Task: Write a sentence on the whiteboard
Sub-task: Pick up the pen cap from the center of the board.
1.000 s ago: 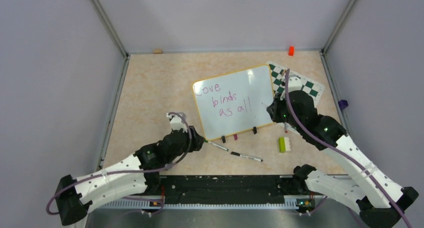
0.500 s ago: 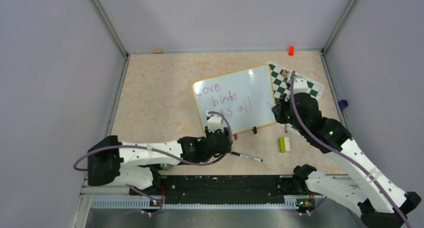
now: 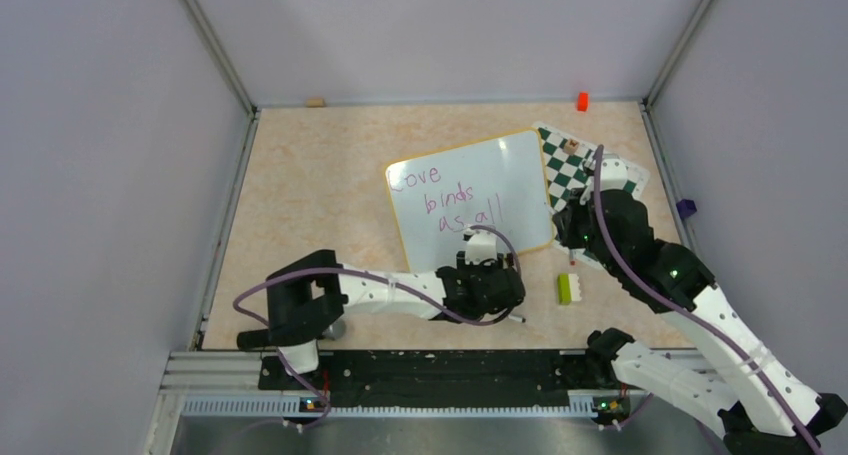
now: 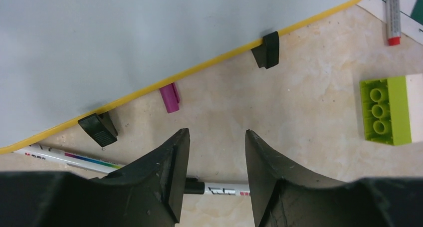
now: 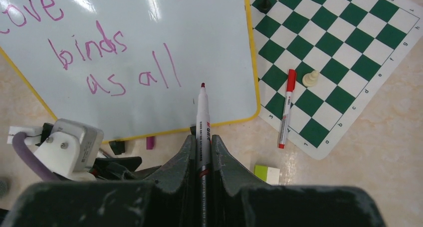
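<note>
- Seen from above, my left arm [image 3: 400,287] covers the whiteboard's [image 3: 470,190] near edge and both clip feet [image 4: 97,128].
- Under my left gripper [image 4: 216,132], the white marker [image 4: 224,189] on the table [image 3: 300,195] runs behind both fingers [image 4: 164,177]; neither end shows.
- The green brick [image 4: 386,110] is cut by that picture's right edge.
- My right wrist view crops the sentence's [image 5: 100,57] first letter, and my right gripper [image 5: 202,139] buries the held marker's [image 5: 203,112] lower barrel.

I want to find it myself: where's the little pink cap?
Find the whiteboard with its yellow frame. Two black clip feet sit on its near edge, and the pink marker cap lies on the table between them. It is short and stubby, unlike the long white marker nearby.
</note>
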Motion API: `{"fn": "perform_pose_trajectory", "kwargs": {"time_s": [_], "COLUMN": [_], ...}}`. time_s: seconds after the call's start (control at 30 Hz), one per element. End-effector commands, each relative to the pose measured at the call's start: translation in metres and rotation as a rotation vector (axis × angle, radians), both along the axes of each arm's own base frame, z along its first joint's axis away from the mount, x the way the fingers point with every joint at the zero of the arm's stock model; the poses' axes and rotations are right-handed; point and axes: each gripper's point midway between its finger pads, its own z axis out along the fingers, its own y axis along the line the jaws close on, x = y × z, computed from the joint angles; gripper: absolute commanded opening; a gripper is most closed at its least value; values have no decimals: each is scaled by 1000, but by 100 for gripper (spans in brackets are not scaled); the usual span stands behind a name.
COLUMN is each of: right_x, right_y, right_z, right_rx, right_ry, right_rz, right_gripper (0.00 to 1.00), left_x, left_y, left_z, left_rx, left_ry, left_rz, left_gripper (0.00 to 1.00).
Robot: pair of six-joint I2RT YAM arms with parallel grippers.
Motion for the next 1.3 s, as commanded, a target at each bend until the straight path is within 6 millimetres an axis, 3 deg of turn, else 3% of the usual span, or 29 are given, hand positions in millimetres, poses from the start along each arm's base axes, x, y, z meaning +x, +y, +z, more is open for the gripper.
{"fn": "perform_pose_trajectory", "kwargs": {"time_s": [0.0, 0.27, 1.27], "right_x": [2, 0, 2], "right_y": [-6, -10, -12], "right_z": [29, 26, 25], "right_rx": [34, 32, 15], "right_ry": [-64, -68, -71], "right_rz": [-23, -40, -50], "right_gripper": [0, 0, 0], "left_x": [14, 19, 64], "left_y": [15, 31, 40], "left_z": [0, -12, -67], "left_rx": [104, 158, 119], "left_ry": [-50, -77, 85], "left_rz": [133, 202, 225], "left_gripper": [50, 49, 37]}}
